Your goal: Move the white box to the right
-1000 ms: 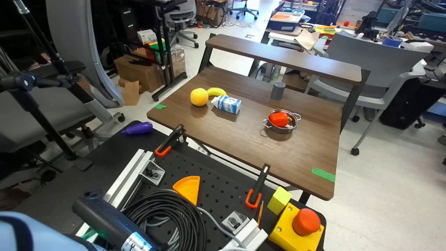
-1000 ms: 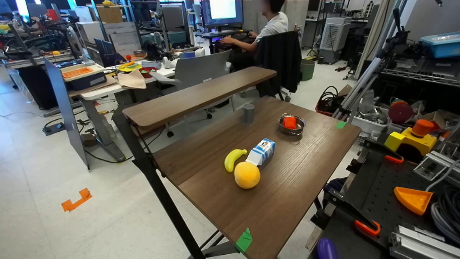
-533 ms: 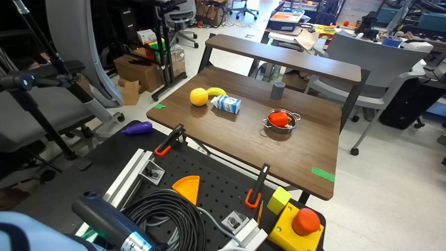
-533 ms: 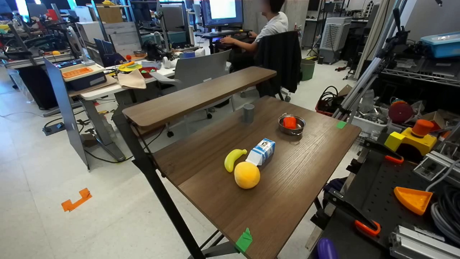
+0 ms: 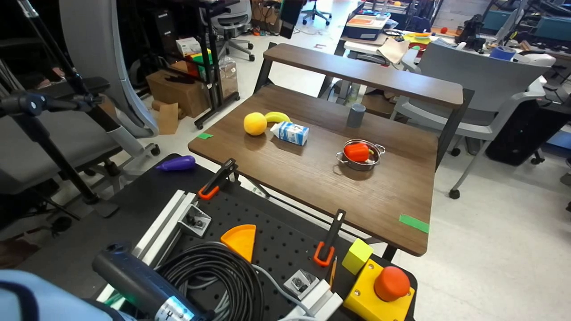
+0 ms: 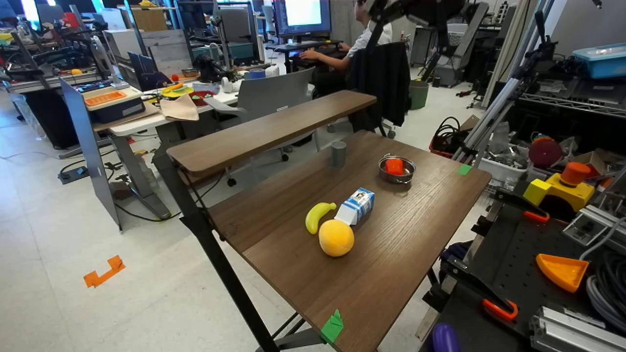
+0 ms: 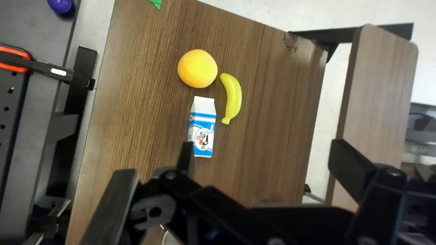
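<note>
While the carton point(image 6: 358, 204) lies unmoved, spread jaws enter an exterior view.

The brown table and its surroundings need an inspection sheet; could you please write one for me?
Surface: brown table, with green tape near two corners.
Job's things: white-and-blue carton, lying on its side.
Clutter: yellow ball, banana, grey cup, metal pot holding a red pepper.
Gripper: open, holding nothing.
Cables: coiled black cable on the perforated board.
Surroundings: seated person; grey chair beyond the table.
</note>
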